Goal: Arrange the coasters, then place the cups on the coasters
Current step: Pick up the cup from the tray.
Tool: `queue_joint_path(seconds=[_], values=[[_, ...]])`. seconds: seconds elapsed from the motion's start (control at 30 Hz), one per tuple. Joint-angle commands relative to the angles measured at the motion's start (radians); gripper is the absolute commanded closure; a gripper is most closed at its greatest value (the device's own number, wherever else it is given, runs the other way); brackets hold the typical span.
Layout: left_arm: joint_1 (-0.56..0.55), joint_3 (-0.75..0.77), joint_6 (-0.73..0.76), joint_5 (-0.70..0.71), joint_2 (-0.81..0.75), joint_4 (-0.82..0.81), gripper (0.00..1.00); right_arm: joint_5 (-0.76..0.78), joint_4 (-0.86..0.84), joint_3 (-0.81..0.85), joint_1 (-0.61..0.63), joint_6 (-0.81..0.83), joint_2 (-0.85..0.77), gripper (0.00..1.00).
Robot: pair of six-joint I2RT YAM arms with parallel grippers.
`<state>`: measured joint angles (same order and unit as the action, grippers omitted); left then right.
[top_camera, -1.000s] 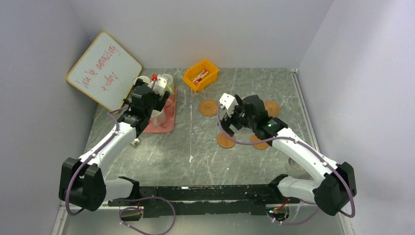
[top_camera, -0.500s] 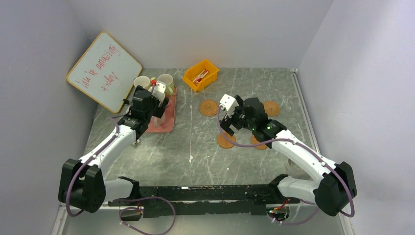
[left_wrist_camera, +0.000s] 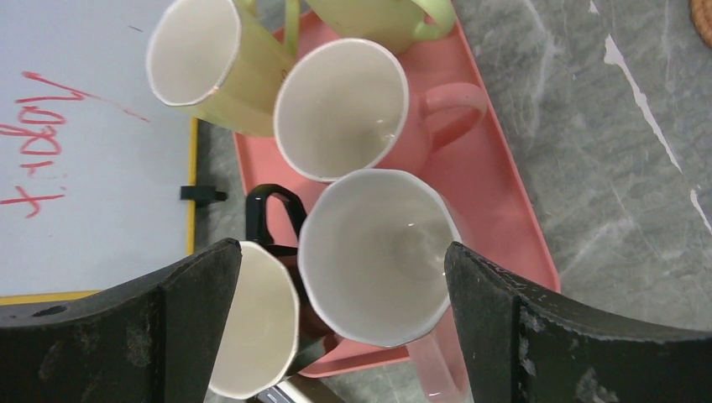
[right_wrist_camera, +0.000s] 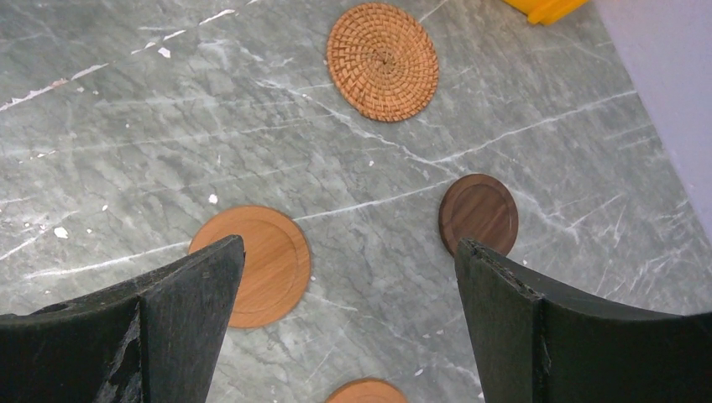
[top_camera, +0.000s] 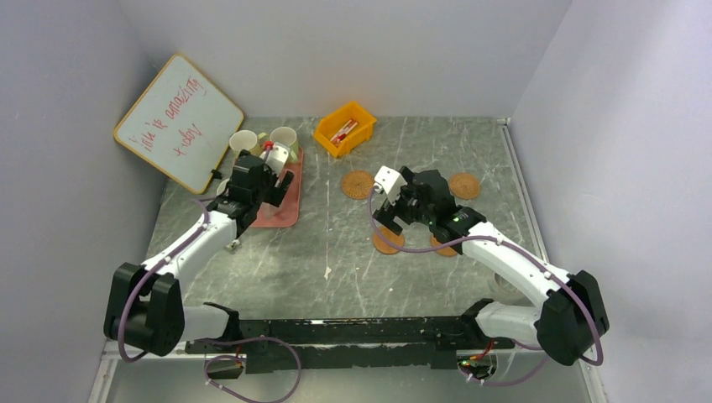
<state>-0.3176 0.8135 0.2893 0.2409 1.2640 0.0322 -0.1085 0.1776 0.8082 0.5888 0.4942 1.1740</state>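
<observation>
Hovering over the pink tray (left_wrist_camera: 504, 210), the left gripper (left_wrist_camera: 340, 256) spreads its fingers wide to either side of a pale pink mug (left_wrist_camera: 374, 260), lower centre of the left wrist view; nothing is gripped. The wide stance presumably gives clearance past crowding neighbours: a second pink mug (left_wrist_camera: 340, 109) above, the black mug (left_wrist_camera: 256, 323) at lower left, and two pale green mugs (left_wrist_camera: 197, 59) along the top edge. The right gripper (right_wrist_camera: 348, 252), likewise spread and empty, hangs above the marble table (right_wrist_camera: 126, 126). On the table lie the woven coaster (right_wrist_camera: 383, 61) at upper centre, the dark brown coaster (right_wrist_camera: 478, 214) right of centre, and one orange coaster (right_wrist_camera: 260, 269) beside the left finger. Another orange one (right_wrist_camera: 367, 392) lies at the bottom edge. The discs lie apart in two neat rows, so arranging appears finished, and no cup stands on any of them.
</observation>
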Motion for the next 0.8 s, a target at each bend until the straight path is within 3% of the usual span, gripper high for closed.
queue_joint_path(seconds=[0.0,0.77], values=[[0.002,0.017,-0.024,-0.046,0.026,0.006,0.04,0.020,-0.044,0.001,0.002,0.018,0.001,0.00],[0.021,-0.031,-0.052,-0.085,-0.048,-0.065,0.04,0.049,-0.065,-0.015,0.002,0.029,-0.015,0.00]])
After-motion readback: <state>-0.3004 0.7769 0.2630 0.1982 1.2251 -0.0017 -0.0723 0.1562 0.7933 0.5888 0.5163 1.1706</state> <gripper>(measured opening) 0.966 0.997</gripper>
